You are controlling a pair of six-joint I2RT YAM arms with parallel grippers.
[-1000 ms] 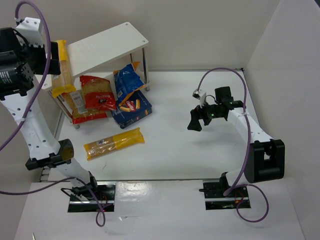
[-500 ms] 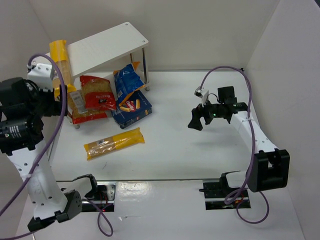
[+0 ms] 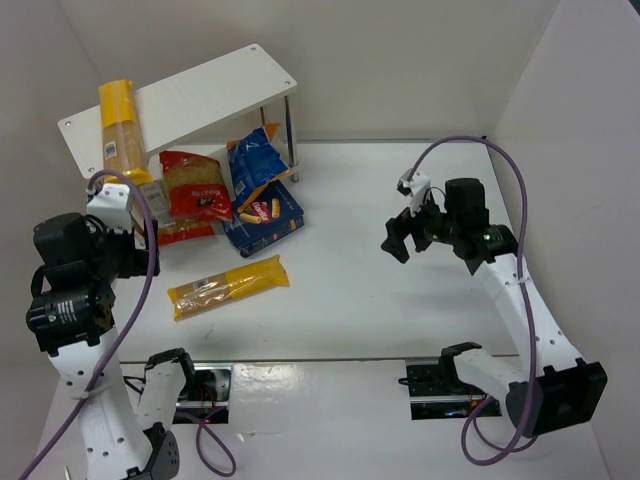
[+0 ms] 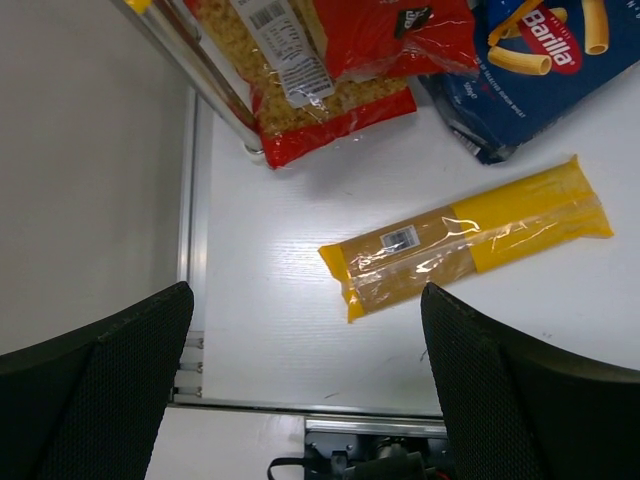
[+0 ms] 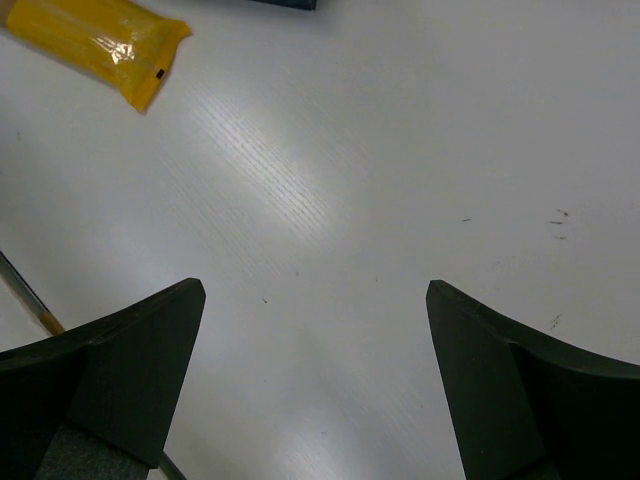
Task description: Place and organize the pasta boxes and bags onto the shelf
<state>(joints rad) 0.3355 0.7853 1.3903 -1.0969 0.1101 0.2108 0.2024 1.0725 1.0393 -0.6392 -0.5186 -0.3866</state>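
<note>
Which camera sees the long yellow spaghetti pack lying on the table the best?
The left wrist view: the long yellow spaghetti pack lies whole and large there, its white barcode label visible. The top external view shows it whole but small. The right wrist view catches only one yellow end at the top edge.

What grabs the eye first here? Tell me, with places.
A yellow spaghetti pack lies alone on the table, near left. Behind it, red bags, a blue bag and a blue box crowd under and beside the white shelf, where another yellow pack lies across the left end.
</note>
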